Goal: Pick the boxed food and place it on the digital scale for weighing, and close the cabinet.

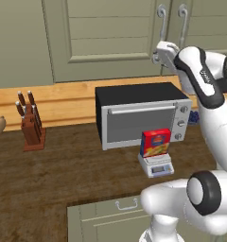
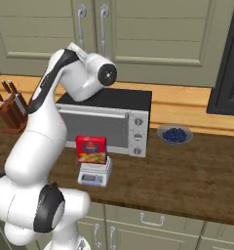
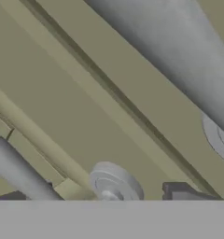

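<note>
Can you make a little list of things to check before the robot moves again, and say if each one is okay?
1. Boxed food on the digital scale: ok, it stands upright on the platform.
2. Fingers let go of the box: ok, the gripper is up by the cabinet, far from it.
3. Cabinet doors closed: ok as far as the base views show; both look flush.
4. Gripper near the door handles: ok, the hand view shows the grey bars very close.
5. Fingers open: cannot tell from the pictures alone.
6. Oven out of the arm's way: ok, it sits below.
</note>
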Motion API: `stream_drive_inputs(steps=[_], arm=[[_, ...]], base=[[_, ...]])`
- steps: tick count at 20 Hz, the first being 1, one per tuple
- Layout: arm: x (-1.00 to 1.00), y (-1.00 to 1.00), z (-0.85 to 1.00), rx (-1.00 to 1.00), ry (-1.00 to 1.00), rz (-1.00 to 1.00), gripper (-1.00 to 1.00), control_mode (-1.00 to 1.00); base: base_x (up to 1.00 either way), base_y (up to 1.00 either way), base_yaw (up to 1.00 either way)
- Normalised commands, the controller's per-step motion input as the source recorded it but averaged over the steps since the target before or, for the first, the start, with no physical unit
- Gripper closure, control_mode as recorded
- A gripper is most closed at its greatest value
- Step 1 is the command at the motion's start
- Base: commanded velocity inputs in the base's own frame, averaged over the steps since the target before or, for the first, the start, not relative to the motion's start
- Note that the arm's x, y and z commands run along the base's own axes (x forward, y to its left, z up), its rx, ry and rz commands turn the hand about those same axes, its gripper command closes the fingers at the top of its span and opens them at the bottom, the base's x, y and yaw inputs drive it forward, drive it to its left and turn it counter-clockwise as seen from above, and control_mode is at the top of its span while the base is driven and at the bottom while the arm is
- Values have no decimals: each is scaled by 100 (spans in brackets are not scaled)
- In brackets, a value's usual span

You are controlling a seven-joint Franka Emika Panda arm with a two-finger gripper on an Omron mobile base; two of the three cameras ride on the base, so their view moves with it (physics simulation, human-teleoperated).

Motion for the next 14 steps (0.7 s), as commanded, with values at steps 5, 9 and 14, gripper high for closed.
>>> stream_drive_inputs(steps=[5, 9, 14], arm=[[100, -24, 0, 8, 34, 0, -100, -100], [95, -63, 0, 12, 3, 12, -100, -100], [27, -25, -4, 4, -3, 12, -100, -100]], base=[[0, 0, 0], [0, 0, 0], [0, 0, 0]])
